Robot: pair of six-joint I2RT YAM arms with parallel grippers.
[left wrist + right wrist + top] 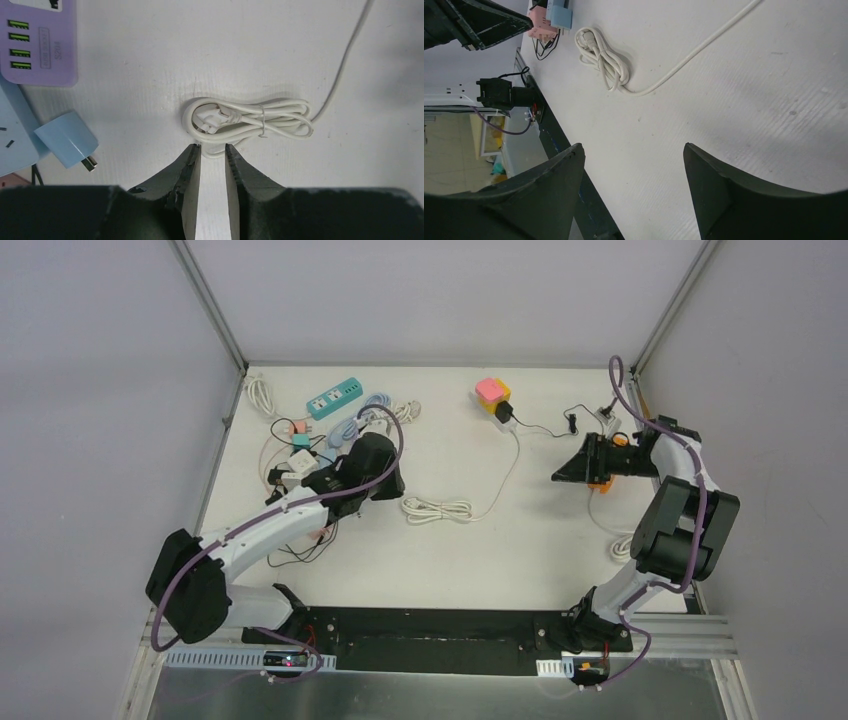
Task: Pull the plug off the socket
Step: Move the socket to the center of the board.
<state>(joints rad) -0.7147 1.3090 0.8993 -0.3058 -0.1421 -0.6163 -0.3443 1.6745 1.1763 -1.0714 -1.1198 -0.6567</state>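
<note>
**Status.** The socket (pixel 490 392), a pink and yellow cube, sits at the far centre of the table (pixel 560 560). A black plug (pixel 507 415) is seated in its near side, and a thin black lead runs from it to the right. This is judged to be the plug to pull. A white cable (pixel 505 475) runs from the socket to a tied coil (pixel 250 120) at mid-table.

**Tools.**
- The right gripper (pixel 560 475) is spread wide and empty. It points left, near the socket but apart from it.
- The left gripper (pixel 212 147) is narrowly parted and holds nothing. Its tips hover just beside the coil, well apart from the socket.

**Step in hand:** approach; neither the plug nor the socket is gripped yet.

**Procedure (recommended).**
1. Pin the socket with one gripper. The cube looks light and is likely to slide or lift with the plug if left free.
2. Close the other gripper on the plug body, not on its lead.
3. Pull straight along the pin axis. Avoid twisting, which may jam the pins.
4. Keep both cables clear of the fingers.
</note>
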